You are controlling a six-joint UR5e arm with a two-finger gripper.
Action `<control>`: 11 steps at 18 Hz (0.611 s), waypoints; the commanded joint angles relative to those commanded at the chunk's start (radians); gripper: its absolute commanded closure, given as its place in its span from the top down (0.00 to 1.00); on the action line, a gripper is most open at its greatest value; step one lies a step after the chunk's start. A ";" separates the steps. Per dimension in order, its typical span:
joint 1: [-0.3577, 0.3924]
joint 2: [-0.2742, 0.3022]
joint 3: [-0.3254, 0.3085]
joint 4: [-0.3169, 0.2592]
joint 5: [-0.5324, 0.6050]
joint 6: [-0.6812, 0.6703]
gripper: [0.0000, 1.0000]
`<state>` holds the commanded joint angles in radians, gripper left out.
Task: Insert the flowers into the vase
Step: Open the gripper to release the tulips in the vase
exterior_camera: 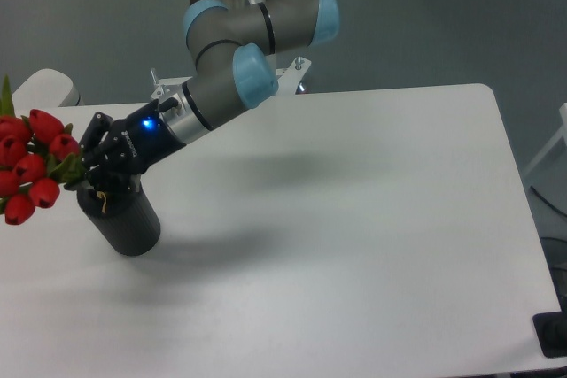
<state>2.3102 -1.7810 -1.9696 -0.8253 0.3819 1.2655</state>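
The flowers (31,165), a bunch of red tulip buds with green leaves, are at the far left edge of the view, above the table. My gripper (91,165) is shut on their stems, right above the top of the vase. The vase (124,216), a matte black cylinder, stands on the white table's left side, leaning slightly. Its top opening is hidden behind my gripper. The stems' lower ends are hidden, so I cannot tell if they are inside the vase.
The white table (354,219) reaches right to a rounded corner at the back right. A white rounded object (44,88) sits off the table's back left. A dark object (551,335) is at the lower right edge.
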 joint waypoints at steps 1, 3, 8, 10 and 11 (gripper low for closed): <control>0.002 -0.002 -0.005 0.000 0.002 0.002 0.14; 0.005 -0.008 -0.006 0.002 0.002 0.002 0.17; 0.009 -0.015 -0.008 0.002 0.002 0.003 0.32; 0.023 -0.015 -0.018 0.002 0.002 0.006 0.50; 0.029 -0.015 -0.026 0.002 0.000 0.020 0.59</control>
<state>2.3393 -1.7963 -1.9956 -0.8237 0.3820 1.2853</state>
